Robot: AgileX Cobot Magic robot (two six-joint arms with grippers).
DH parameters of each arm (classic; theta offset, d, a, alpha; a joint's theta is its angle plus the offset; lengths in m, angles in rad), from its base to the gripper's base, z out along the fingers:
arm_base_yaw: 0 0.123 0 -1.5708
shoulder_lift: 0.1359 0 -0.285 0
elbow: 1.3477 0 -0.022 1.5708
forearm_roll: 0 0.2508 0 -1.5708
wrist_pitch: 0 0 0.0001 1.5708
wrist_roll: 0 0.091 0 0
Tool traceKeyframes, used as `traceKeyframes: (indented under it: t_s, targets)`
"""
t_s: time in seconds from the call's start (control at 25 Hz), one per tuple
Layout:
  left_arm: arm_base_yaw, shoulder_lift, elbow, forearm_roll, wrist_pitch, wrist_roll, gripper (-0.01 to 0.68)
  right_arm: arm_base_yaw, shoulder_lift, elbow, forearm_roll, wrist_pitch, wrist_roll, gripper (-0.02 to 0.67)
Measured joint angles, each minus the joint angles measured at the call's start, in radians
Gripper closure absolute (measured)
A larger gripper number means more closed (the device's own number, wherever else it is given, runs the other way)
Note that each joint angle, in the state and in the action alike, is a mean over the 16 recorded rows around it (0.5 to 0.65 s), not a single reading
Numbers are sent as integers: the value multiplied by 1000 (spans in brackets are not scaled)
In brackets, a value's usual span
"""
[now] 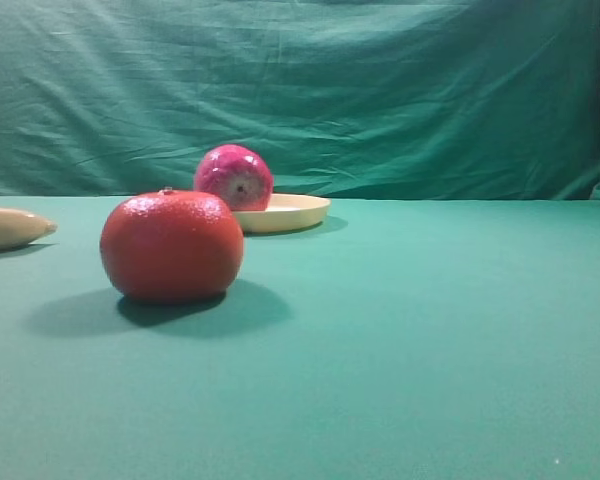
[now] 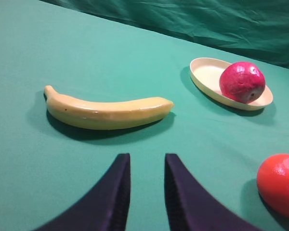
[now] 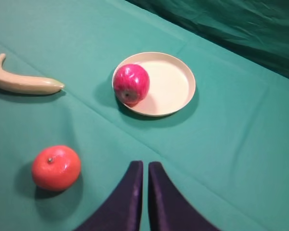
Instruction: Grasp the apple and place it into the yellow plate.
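one apple [image 3: 131, 83] in yellow plate [image 3: 176, 84] — both tools clear

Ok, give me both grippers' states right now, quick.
Left gripper: open, a gap between its fingers, holding nothing.
Right gripper: shut, fingers nearly together, holding nothing; the apple sits on the yellow plate.

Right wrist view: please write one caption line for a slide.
Apple rests at the yellow plate's edge; closed right gripper hovers nearby.
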Motion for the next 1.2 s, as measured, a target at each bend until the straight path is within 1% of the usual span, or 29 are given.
traceKeyframes:
  t_s: [0.28, 0.64, 0.92, 1.2]
  targets:
    - [0, 0, 0, 0, 0, 0, 516, 0, -177, 120, -9, 12, 0, 649]
    - [0, 0, 0, 0, 0, 0, 516, -20, -281, 158, -41, 21, 0, 649]
    - [0, 0, 0, 0, 0, 0, 516, -102, -402, 233, -55, -42, 0, 649]
    - [0, 0, 0, 0, 0, 0, 516, -227, -624, 421, -55, -146, 0, 649]
